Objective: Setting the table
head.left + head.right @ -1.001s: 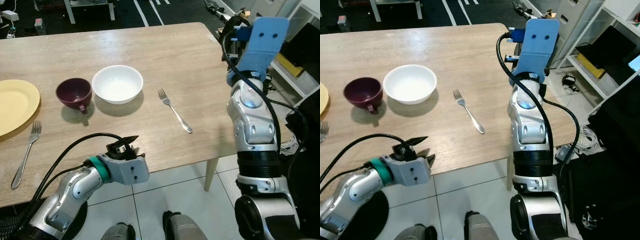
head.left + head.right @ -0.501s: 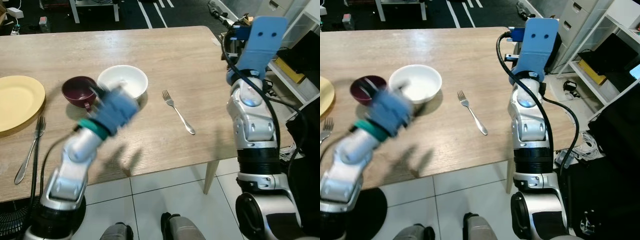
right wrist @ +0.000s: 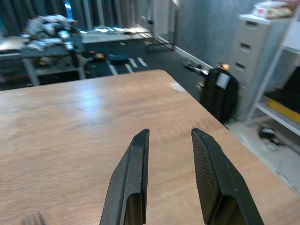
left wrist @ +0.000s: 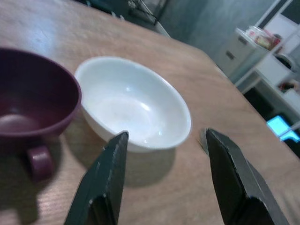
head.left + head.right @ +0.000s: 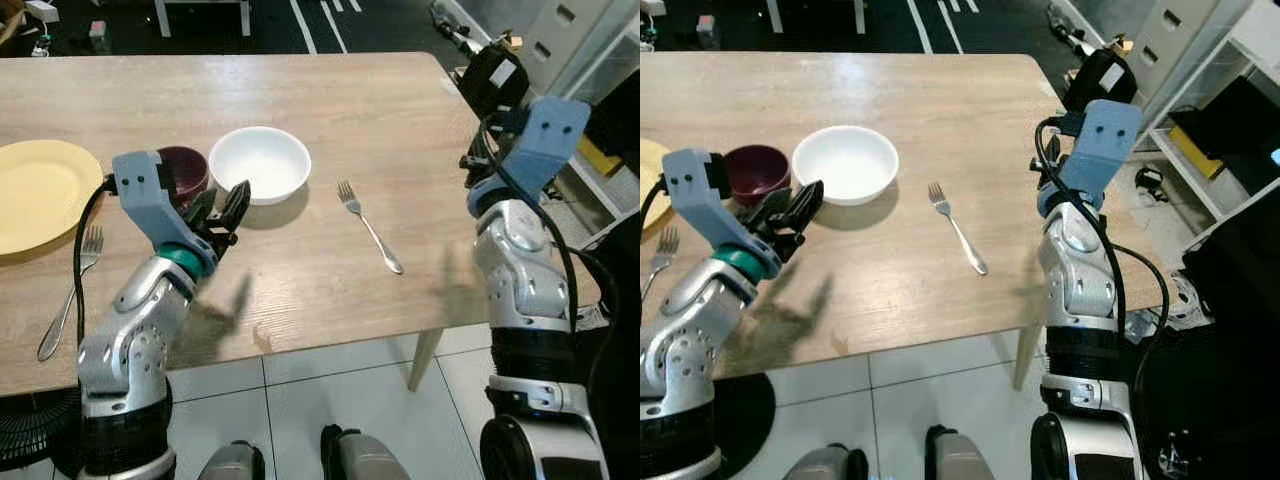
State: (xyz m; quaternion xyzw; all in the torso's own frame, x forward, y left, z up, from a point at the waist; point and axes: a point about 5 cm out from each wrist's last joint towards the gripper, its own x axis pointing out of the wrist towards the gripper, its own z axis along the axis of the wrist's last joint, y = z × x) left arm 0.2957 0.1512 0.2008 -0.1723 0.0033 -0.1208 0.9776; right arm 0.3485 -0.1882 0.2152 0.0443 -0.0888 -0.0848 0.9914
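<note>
Our left end effector, fingers apart, hovers facing the white bowl to grasp it; the right end effector, apart, idles by the desk's right edge.

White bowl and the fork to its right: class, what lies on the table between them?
Nothing: between the white bowl and the fork, the left eye view shows bare wooden table.

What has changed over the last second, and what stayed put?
The left gripper rose from below the table edge and now hovers, fingers open, just short of the white bowl, holding nothing. The right gripper has lowered slightly, still open over the table's far right. Bowl, maroon cup, yellow plate and both forks look unmoved.
</note>
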